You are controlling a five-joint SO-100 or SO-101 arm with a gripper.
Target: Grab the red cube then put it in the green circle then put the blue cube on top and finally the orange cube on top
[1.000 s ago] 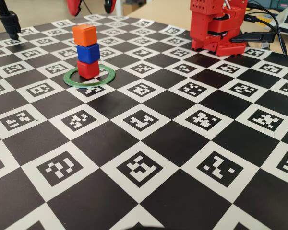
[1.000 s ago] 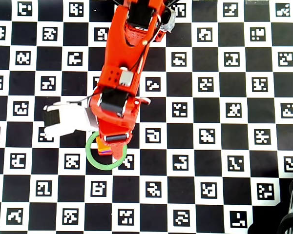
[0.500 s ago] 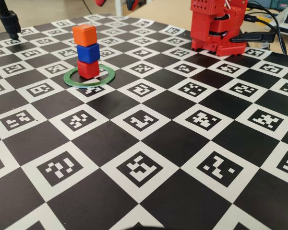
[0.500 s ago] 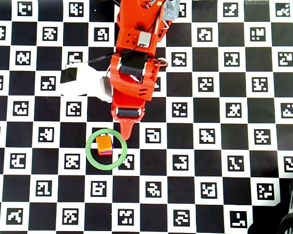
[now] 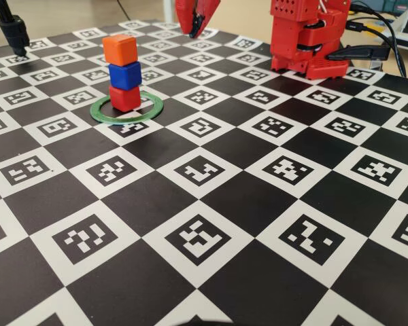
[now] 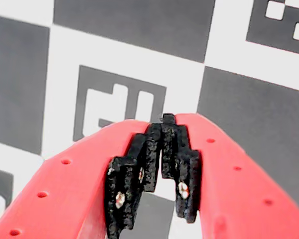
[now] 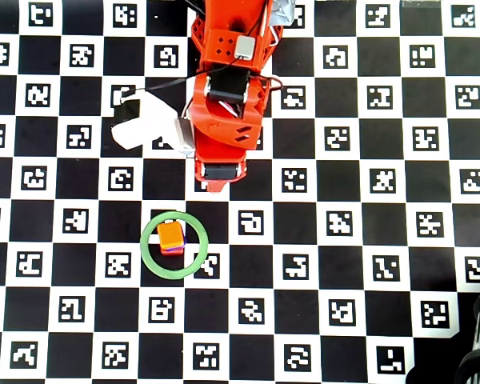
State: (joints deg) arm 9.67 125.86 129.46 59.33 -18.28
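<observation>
Jaws together, nothing between them (black pads meshed in wrist view). I see red two-finger gripper now pulled back toward arm base, clear of stack; half a second ago it hung just beside ring. Small matte orange cube tops deep-blue cube, blue on red cube, inside thin flat green circle. I judge task finished.

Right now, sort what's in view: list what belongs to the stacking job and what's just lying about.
Job:
- orange cube, top
- blue cube, middle
- red cube, bottom
- green circle around the stack
- gripper, jaws shut, empty

Lying about:
- black stand
- cables
- checkered marker board
</observation>
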